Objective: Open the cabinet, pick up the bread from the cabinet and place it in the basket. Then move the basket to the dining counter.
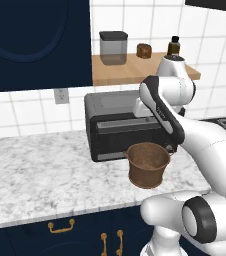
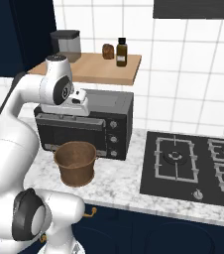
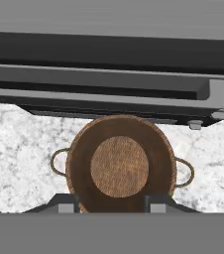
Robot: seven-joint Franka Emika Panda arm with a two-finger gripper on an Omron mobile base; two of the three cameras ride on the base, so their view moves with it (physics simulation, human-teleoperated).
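Nearest the hand camera, the tool (image 3: pixel 112 206) shows two dark fingertips (image 3: pixel 65 204), open and empty, well above the basket (image 3: pixel 121 163); the rim lies below them, not between them. Seen from above, the basket stands upright with its mouth open upward, its long axis vertical, and its woven floor bare. Its two loop handles point to the left and right of the hand view. From the left base view the basket (image 1: pixel 148 164) appears in front of a black oven (image 1: pixel 115 125) on the marble tabletop (image 1: pixel 40 175). The right base view shows the same basket (image 2: pixel 76 162) beside a black hob (image 2: pixel 191 168). On a wooden shelf (image 2: pixel 94 69) above the oven lie the bread (image 2: pixel 108 50), small and rounded, a brown bottle (image 2: pixel 122 52) just beside it, and a grey canister (image 2: pixel 67 44), well apart from the basket.
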